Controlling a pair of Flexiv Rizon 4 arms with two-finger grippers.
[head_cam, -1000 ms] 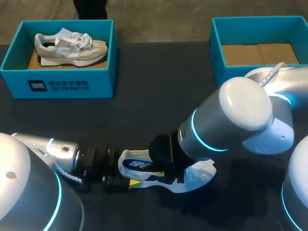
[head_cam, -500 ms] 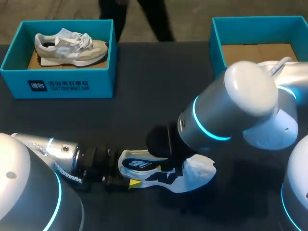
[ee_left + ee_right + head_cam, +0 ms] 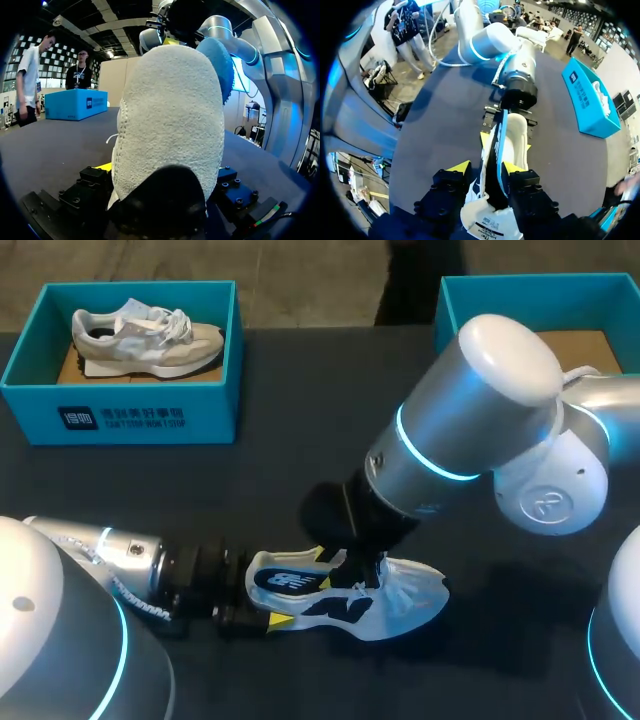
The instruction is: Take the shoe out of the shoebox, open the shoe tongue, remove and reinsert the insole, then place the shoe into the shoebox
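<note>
A white, navy and beige shoe (image 3: 395,605) lies near the table's front edge. Its heel (image 3: 170,120) sits between the fingers of my left gripper (image 3: 260,618), whose yellow tips press it from both sides in the right wrist view. My right gripper (image 3: 345,565) hangs over the shoe's opening. Between its yellow tips (image 3: 487,167) a thin blue insole (image 3: 501,142) stands on edge, pinched together with the collar. In the left wrist view the insole (image 3: 217,65) rises behind the heel. The white tongue (image 3: 490,222) lies under the right gripper.
A teal shoebox (image 3: 120,415) at the back left holds a grey-white shoe (image 3: 145,335). A second teal shoebox (image 3: 452,345) at the back right shows only its cardboard bottom. My right arm's big elbow (image 3: 500,390) hangs over the table's middle right.
My right arm has swung its elbow up and toward the back, and its fingers have drawn closer together at the shoe's opening. More of the shoe's toe shows. The left arm has kept still.
</note>
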